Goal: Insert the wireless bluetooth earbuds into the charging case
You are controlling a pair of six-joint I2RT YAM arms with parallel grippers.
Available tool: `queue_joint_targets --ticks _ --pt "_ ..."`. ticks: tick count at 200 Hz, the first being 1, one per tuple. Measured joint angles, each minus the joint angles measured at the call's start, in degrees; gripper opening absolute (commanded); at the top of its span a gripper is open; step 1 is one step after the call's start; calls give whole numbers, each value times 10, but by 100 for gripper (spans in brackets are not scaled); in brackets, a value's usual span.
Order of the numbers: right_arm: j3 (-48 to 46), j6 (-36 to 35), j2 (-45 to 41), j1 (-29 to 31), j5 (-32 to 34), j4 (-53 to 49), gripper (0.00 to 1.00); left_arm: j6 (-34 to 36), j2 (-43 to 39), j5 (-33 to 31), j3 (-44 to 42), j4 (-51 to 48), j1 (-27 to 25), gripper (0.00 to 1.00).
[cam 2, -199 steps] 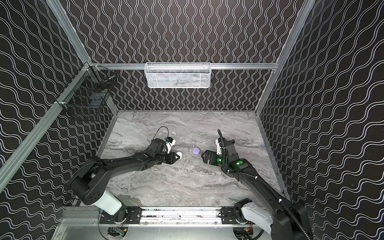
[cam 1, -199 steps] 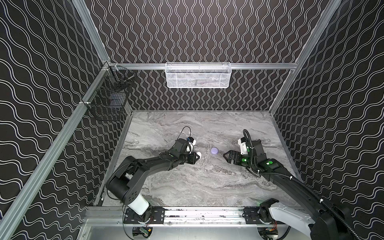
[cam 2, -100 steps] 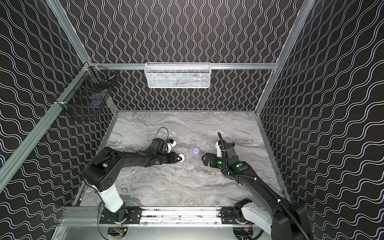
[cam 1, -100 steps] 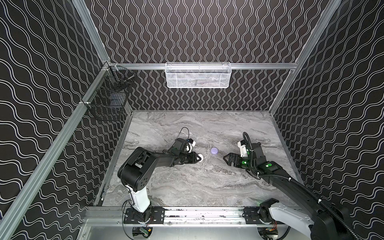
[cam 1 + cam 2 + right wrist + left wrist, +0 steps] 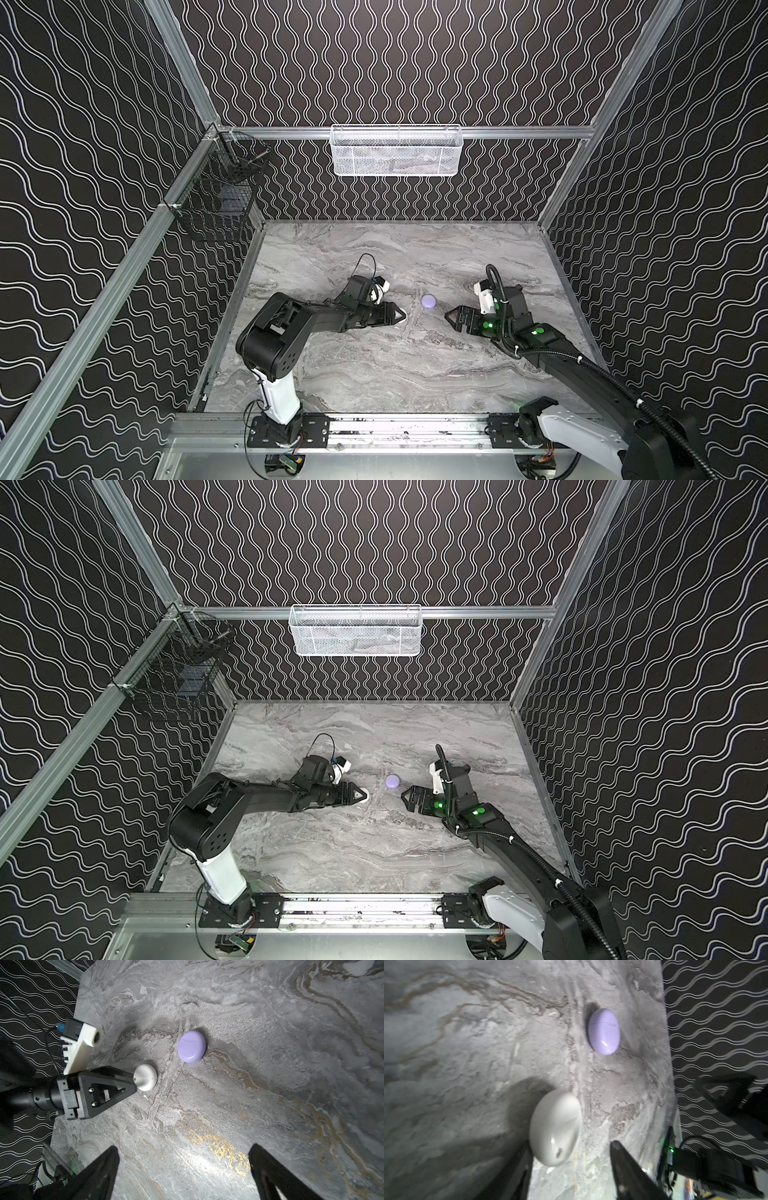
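A white charging case lies shut on the marble table, just off the tip of my left gripper. That gripper's jaws are apart: the case sits beside one finger and well clear of the other. In both top views only the case's white edge shows past the left gripper. A lilac charging case, also shut, lies a little farther back between the two arms. My right gripper hovers open and empty over bare table, nearer than the lilac case. The earbuds are out of view.
A white mesh basket hangs on the back wall and a black wire basket on the left wall. Patterned walls close in the table on three sides. A metal rail carrying both arm bases runs along the front.
My left gripper's jaws have parted, leaving the white case on the table. The left arm's elbow has swung in and up. The right arm has hardly moved.
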Motion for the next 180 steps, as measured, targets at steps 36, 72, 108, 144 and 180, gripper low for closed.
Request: queue_joint_targets --ticks 36,72,108,144,180 --pt "0 0 -9 -1 7 -2 100 4 -16 -15 -4 -6 1 86" --pt "4 0 -28 -8 33 -15 100 15 -48 -46 -17 -37 3 94" --pt "19 0 -35 -44 63 -27 100 25 -111 -85 -41 -74 5 99" --pt "25 -7 -33 -114 75 -26 100 40 -219 -146 -65 -110 8 99" --pt "18 -6 -37 -193 68 -5 100 45 -340 -210 -87 -122 12 99"
